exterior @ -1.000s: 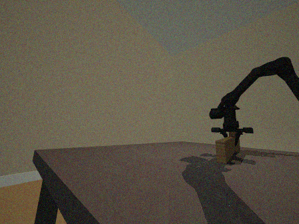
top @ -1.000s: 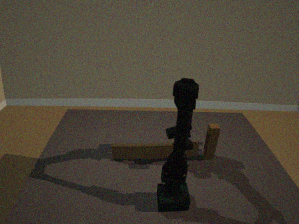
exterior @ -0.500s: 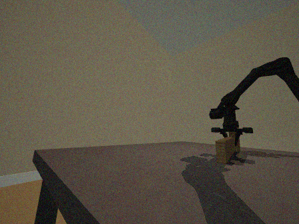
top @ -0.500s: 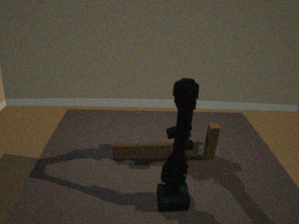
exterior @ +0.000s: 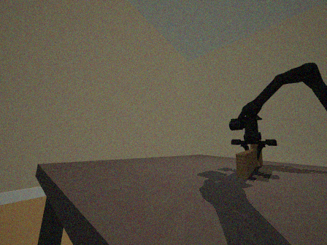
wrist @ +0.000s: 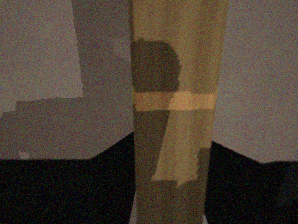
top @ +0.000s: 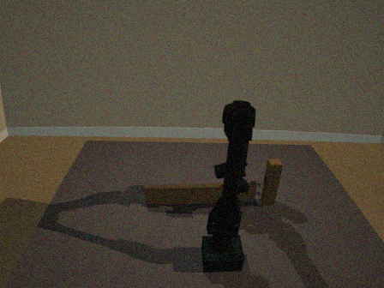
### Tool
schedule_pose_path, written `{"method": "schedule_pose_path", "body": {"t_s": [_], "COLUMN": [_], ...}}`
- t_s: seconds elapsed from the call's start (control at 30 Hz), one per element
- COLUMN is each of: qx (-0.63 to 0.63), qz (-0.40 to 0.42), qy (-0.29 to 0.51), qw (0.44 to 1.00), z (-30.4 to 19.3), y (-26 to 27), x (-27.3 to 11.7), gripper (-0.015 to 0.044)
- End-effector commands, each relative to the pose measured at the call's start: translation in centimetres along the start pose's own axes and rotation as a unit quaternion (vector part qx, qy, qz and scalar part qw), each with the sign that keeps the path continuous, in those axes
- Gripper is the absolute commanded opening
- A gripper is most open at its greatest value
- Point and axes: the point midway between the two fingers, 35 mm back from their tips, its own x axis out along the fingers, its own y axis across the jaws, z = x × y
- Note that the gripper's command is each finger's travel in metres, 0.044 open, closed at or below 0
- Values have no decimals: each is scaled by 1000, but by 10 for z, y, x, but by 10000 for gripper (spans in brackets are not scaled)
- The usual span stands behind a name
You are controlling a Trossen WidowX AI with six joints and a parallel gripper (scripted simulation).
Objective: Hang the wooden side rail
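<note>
The wooden side rail (top: 180, 196) (exterior: 245, 165) (wrist: 175, 60) stands on edge, running left to right in the top view. Its far left end is at the table; its right end seems slightly raised. The headboard post (top: 272, 182) stands upright just right of the rail's hook end, with a narrow gap between them. The hooks are too dark and small to make out clearly, and the pins inside the slot cannot be seen. My gripper (exterior: 253, 152) (wrist: 162, 135) is shut on the rail from above, one finger on each side; in the top view the arm hides it.
The dark table (top: 129, 163) (exterior: 128, 189) carries the rail and the post. The arm's base (top: 223, 254) stands at the near side in the top view. Long shadows of the arm cross the table. The post is close on the right of the gripper.
</note>
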Motion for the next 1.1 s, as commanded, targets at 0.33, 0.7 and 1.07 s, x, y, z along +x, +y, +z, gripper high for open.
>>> {"method": "schedule_pose_path", "body": {"t_s": [0.33,0.7,1.07], "qx": [-2,-2,-2], "qz": [-4,-4,-4], "qy": [2,2,2], "qw": [1000,1000,1000], "z": [-2,-4,-5], "y": [-1,0,-1], "x": [0,-1,-2], "gripper": [0,0,0]}}
